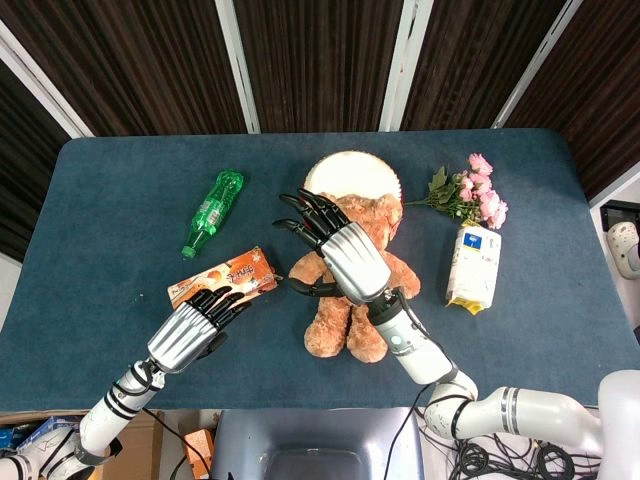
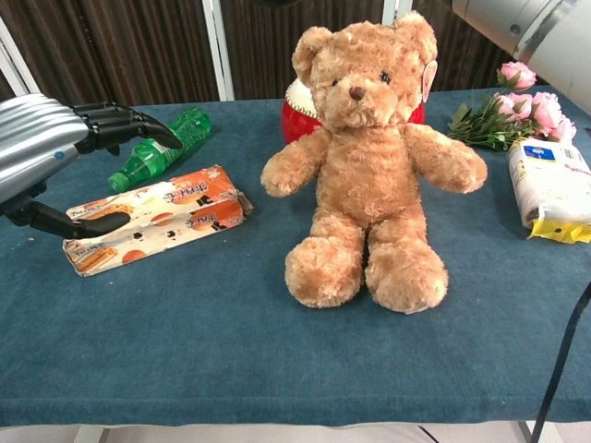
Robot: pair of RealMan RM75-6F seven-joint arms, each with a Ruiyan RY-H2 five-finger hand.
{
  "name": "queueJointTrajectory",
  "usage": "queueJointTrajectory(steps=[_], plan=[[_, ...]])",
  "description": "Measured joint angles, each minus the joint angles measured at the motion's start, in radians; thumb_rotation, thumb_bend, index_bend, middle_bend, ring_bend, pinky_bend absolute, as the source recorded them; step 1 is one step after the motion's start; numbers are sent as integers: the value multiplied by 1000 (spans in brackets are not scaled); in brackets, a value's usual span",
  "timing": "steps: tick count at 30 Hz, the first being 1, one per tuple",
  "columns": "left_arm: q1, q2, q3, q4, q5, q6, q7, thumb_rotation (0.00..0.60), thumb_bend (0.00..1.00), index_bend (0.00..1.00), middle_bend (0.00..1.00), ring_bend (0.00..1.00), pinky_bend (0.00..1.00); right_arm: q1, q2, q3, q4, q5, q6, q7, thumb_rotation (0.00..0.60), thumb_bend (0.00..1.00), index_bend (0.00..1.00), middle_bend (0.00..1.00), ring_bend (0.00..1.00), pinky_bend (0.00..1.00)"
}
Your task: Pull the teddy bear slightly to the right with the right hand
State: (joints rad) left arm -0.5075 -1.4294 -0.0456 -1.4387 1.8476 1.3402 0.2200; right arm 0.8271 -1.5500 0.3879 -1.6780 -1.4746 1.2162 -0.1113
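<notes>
The tan teddy bear point(image 1: 332, 328) point(image 2: 365, 166) sits upright in the middle of the blue table point(image 1: 110, 240), facing me. In the head view my right hand point(image 1: 340, 248) hovers over its head and chest with fingers spread, holding nothing. The chest view shows only the right forearm point(image 2: 536, 32) at the top right, and nothing touches the bear there. My left hand point(image 1: 195, 325) point(image 2: 46, 148) is open at the near left, held above the near end of the orange packet point(image 1: 235, 272) point(image 2: 157, 217).
A green bottle point(image 1: 213, 210) point(image 2: 157, 152) lies at the left behind the packet. A red and white round object point(image 1: 350, 172) point(image 2: 297, 115) stands right behind the bear. Pink flowers point(image 1: 472, 195) point(image 2: 517, 101) and a white bag point(image 1: 475, 265) point(image 2: 554, 185) lie to the bear's left.
</notes>
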Motion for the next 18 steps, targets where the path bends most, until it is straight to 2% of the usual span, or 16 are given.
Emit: queueJointTrajectory(steps=[18], plan=[[-12, -6, 26, 13, -12, 5, -6, 600, 301, 261, 255, 221, 381, -20, 44, -28, -13, 0, 26, 41, 600, 88, 271, 83, 28, 151]])
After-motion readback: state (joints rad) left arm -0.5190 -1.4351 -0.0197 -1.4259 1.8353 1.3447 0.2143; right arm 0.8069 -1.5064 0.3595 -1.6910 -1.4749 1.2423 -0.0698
